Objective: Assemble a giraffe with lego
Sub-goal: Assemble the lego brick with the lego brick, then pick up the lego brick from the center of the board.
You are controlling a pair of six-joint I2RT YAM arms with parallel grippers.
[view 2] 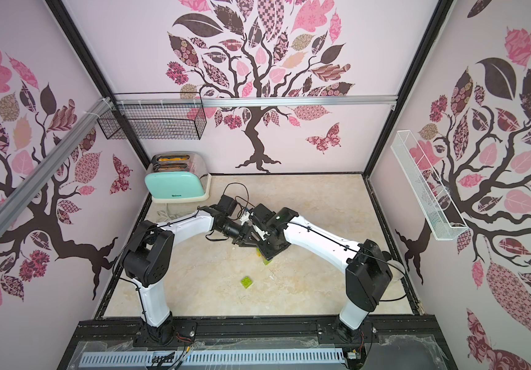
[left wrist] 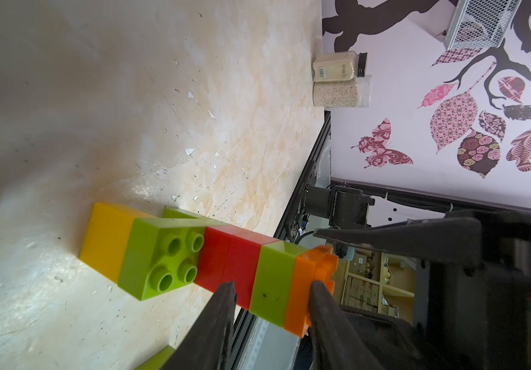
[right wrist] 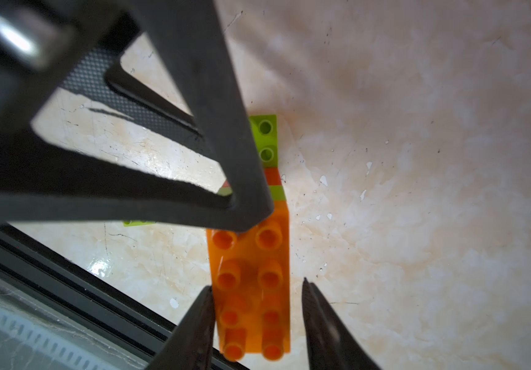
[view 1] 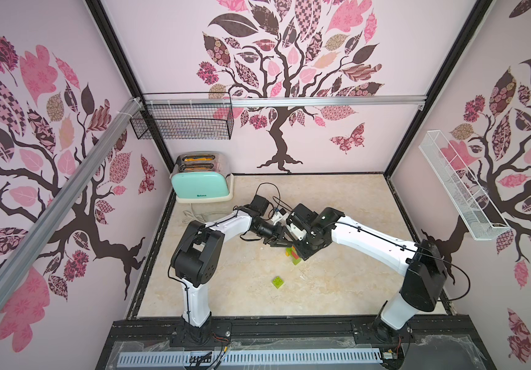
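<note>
The giraffe (left wrist: 238,262) stands upright at mid-table as a stack: yellow at the base, then lime green, two red, lime green, and a long orange brick (right wrist: 251,288) on top. In both top views the wrists cover most of it (view 1: 296,260) (view 2: 267,261). My left gripper (left wrist: 272,285) is open, with one finger on the orange studs and the other in front of a red brick. My right gripper (right wrist: 257,290) is open around the orange brick's overhanging end; one finger touches its side and the other stands apart. A loose lime-green lego brick (view 1: 278,282) (view 2: 247,282) lies nearer the front.
A mint toaster (view 1: 200,184) stands at the back left, its cord (view 1: 193,216) trailing on the table. Two jars (left wrist: 338,69) (left wrist: 338,93) stand against a wall. A black wire basket (view 1: 182,118) and a white one (view 1: 459,189) hang on the walls.
</note>
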